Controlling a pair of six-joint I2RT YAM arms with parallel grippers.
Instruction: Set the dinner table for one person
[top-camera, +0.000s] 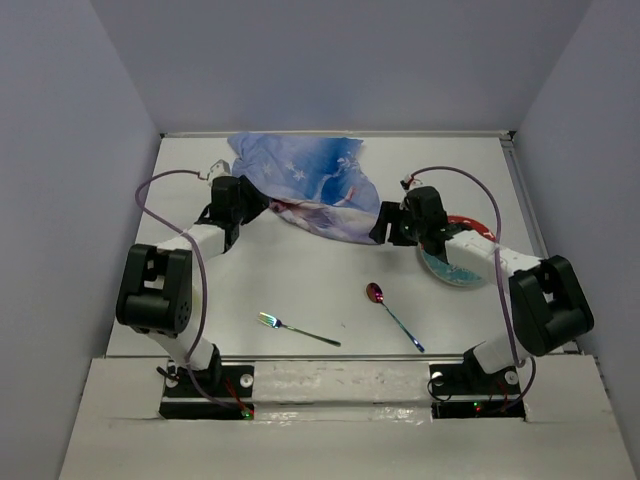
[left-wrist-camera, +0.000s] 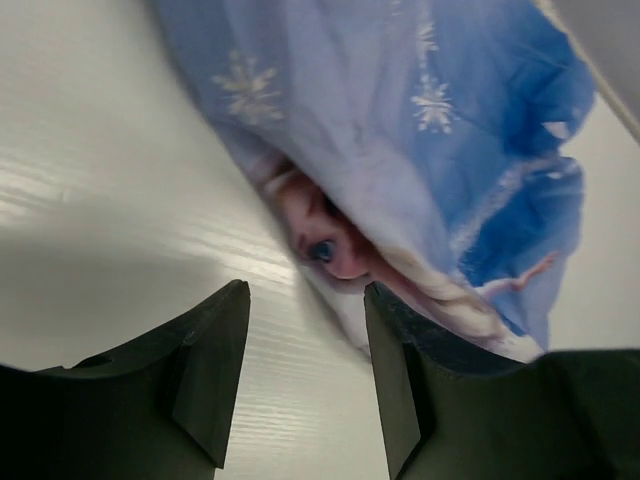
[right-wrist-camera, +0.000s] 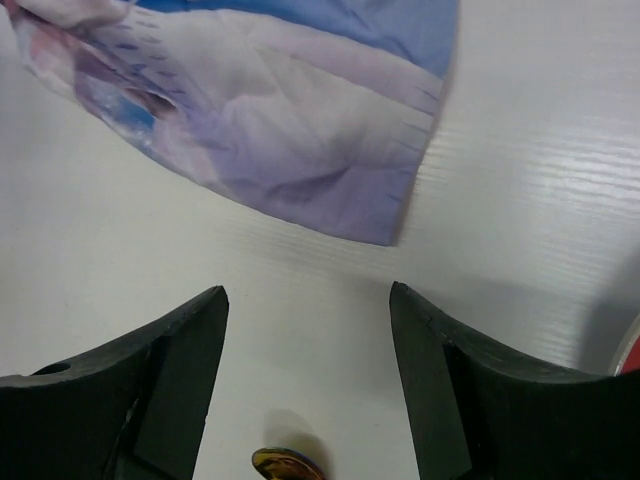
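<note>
Blue mat (top-camera: 305, 190) sits crumpled top centre, so L claw (left-wrist-camera: 305, 295) & R claw (right-wrist-camera: 308, 295) hover spread, empty, at its corners, prob to flatten it.

Overhead; wrists close, seemingly sharing placemat (top-camera: 300, 185).

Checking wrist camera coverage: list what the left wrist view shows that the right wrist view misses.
Left wrist only: the princess face and snowflakes on the placemat. Right wrist only: the placemat's corner, the spoon's bowl, a red plate edge. Both: the placemat on the white table, beyond open fingers of the left gripper or right gripper.
</note>
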